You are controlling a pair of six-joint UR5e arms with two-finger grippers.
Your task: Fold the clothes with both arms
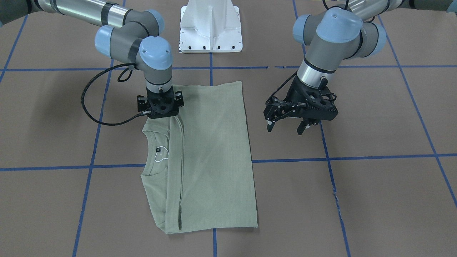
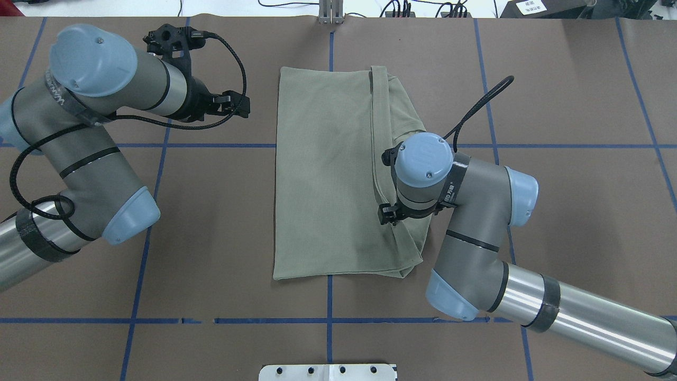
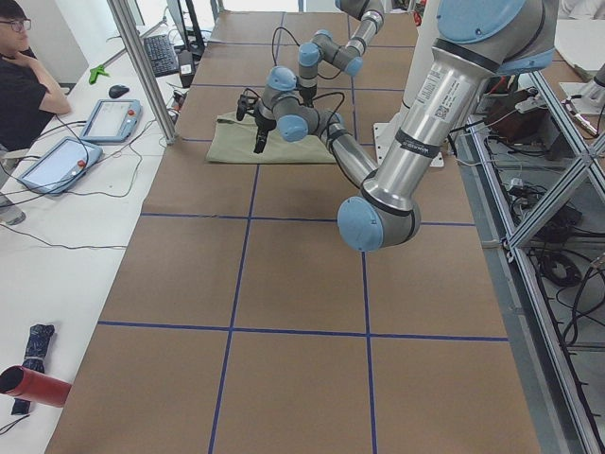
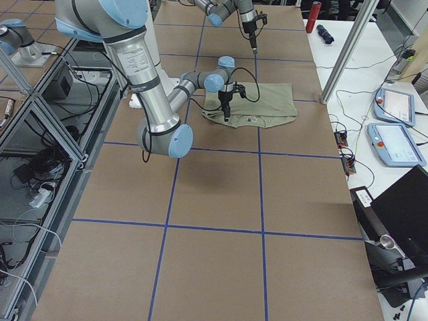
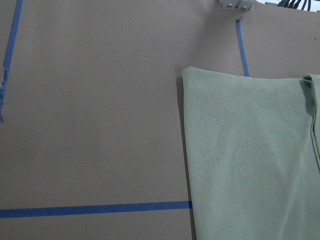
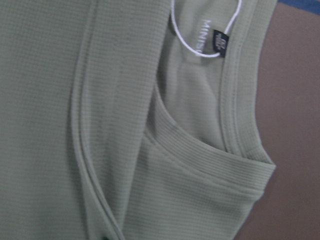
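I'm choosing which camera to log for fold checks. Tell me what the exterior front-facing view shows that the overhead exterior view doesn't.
Only front-facing: the collar lies in the open, with its black neck label and white string loop.

Only overhead: cables lie beyond the table's far edge. In that view the right arm covers the collar.

Both: the folded shirt, the blue tape lines and the white pedestal.
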